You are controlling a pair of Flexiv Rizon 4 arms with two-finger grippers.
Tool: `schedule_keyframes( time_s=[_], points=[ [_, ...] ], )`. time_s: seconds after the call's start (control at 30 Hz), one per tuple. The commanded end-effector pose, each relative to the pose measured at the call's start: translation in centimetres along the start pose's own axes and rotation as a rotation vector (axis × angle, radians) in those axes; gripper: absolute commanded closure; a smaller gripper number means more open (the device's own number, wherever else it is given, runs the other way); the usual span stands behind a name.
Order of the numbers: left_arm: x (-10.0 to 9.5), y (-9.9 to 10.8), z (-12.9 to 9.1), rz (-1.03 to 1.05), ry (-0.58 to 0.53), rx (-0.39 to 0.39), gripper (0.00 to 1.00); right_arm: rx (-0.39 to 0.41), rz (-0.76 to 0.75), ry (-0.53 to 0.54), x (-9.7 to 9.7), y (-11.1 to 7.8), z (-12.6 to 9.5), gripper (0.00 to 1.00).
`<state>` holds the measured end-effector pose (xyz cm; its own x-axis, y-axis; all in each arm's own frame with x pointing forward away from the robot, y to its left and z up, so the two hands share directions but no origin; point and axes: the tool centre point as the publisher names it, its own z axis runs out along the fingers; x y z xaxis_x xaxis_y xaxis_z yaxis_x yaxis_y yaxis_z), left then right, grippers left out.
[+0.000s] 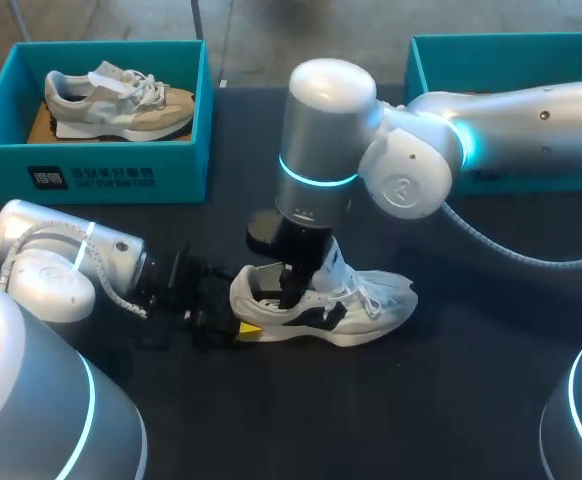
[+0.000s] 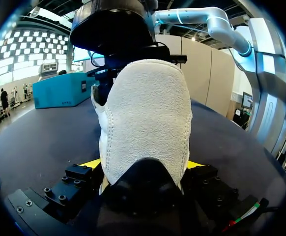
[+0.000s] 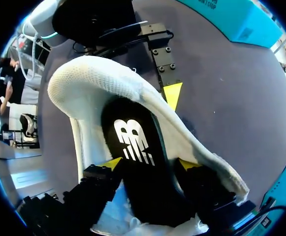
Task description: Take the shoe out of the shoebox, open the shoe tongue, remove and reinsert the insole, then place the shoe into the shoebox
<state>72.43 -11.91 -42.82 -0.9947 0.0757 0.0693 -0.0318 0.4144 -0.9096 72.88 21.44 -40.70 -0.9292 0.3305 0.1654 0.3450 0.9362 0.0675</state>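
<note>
The dark surface [image 1: 471, 400] runs out of the head view at its near side, where the robot's body covers both near corners. The right arm [image 1: 511, 120] comes in from the right and crosses in front of the right shoebox [image 1: 501, 42], hiding that box's inside and most of its near wall. The left arm [image 1: 61, 260] lies low along the near left. The left shoebox [image 1: 101, 178] stands at the far left with a beige shoe [image 1: 121, 100] lying in it, in plain sight.

The white shoe [image 1: 371, 305] rests on its sole mid-surface, heel to the left and toe to the right, well apart from both boxes. The right arm's wrist covers its opening from above. A broad stretch of surface spreads right of the toe and on the near side of the shoe; a narrower band separates it from the left shoebox.

The left hand [image 2: 143, 163] clamps the heel, a yellow tip pressed to each side. The right hand [image 3: 149, 164] reaches down into the shoe's opening over the black insole [image 3: 133, 142]. Whether it grips the insole I cannot tell. The insole's front end is hidden inside the toe.
</note>
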Motion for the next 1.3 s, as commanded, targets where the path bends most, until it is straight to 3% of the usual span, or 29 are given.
schedule_keyframes(
  time_s=[0.03, 0.3, 0.67, 1.0, 1.03, 1.17, 1.3],
  points=[
    [0.1, 0.3, 0.2, 0.001, 0.0, -0.002, 1.0, 0.036, 0.0, 0.02, 0.9, 0.5, 5.5, 0.55],
    [0.1, 0.3, 0.2, 0.001, 0.0, -0.002, 1.0, 0.058, 0.016, 0.027, 1.7, 0.3, 6.6, 0.54],
    [0.1, 0.3, 0.2, 0.001, 0.0, -0.002, 1.0, 0.035, 0.036, -0.004, 2.2, 0.3, 5.1, 0.49],
    [0.1, 0.3, 0.2, 0.001, 0.0, -0.002, 1.0, 0.024, 0.027, -0.021, 3.0, 1.1, 5.1, 0.33],
    [0.1, 0.3, 0.2, 0.001, 0.0, -0.002, 1.0, 0.027, 0.029, -0.023, 3.0, 1.1, 5.4, 0.34],
    [0.1, 0.3, 0.2, 0.001, 0.0, -0.002, 1.0, 0.051, 0.04, -0.038, 2.8, 1.3, 6.8, 0.55],
    [0.1, 0.3, 0.2, 0.001, 0.0, -0.002, 1.0, 0.065, 0.045, -0.064, 2.9, 1.7, 7.9, 0.59]
  ],
)
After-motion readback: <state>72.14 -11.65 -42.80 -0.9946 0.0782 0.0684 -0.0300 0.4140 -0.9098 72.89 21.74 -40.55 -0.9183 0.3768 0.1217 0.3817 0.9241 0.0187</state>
